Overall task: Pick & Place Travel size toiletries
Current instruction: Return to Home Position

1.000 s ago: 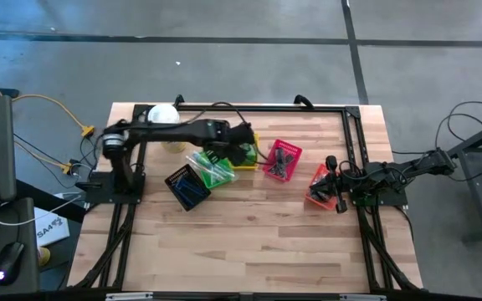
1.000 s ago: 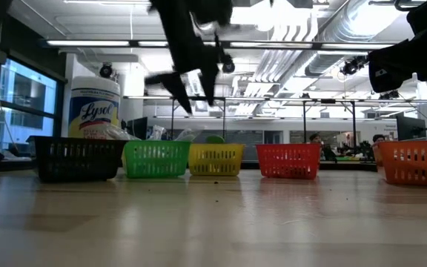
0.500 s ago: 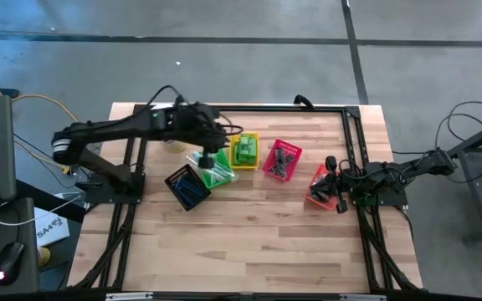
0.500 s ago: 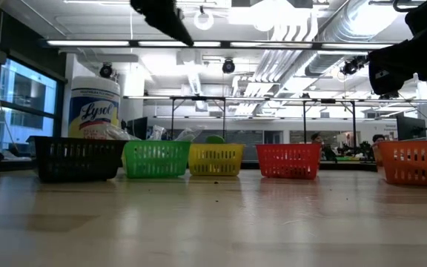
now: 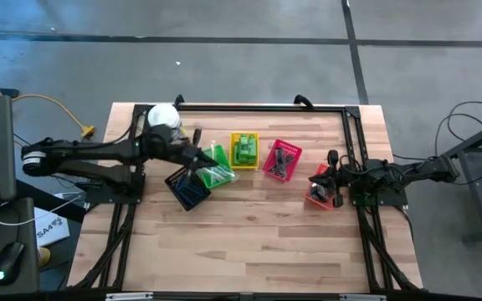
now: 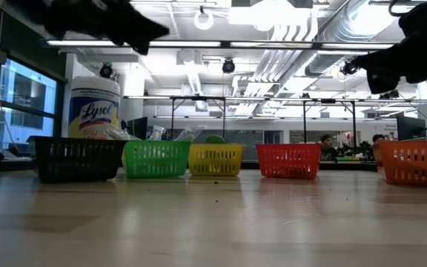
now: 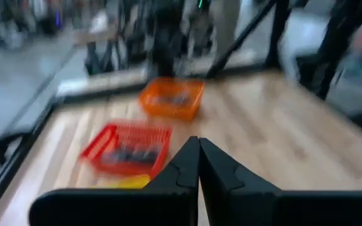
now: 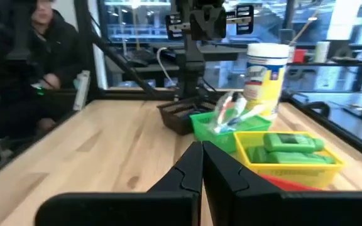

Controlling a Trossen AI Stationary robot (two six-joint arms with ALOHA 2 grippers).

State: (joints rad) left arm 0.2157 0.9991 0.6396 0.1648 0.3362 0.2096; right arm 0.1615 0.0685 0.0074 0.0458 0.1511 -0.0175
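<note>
Five small baskets stand in a row on the table: black (image 5: 187,187), green (image 5: 216,170), yellow (image 5: 243,150), red (image 5: 281,160) and orange (image 5: 319,189). Green mini bottles (image 8: 285,145) lie in the yellow basket, slim clear tubes (image 8: 231,115) stick out of the green one, and dark items fill the red one. My left gripper (image 5: 199,158) (image 7: 198,156) hangs shut and empty above the table between the black and green baskets, pointing roughly level toward the table's right. My right gripper (image 5: 331,164) (image 8: 202,157) waits shut at the right, by the orange basket.
A white tub with a yellow label (image 5: 164,117) (image 6: 93,108) stands at the far left, behind the baskets. A black frame rail (image 5: 262,107) runs round the table's far half. The near half is bare wood (image 5: 249,242). A person (image 8: 39,53) sits beyond the table.
My left gripper has drawn back from above the yellow and green baskets toward the table's left edge, tipping from pointing down to nearly level and rolling. Its fingers have shut with nothing between them. The baskets have stayed put.
</note>
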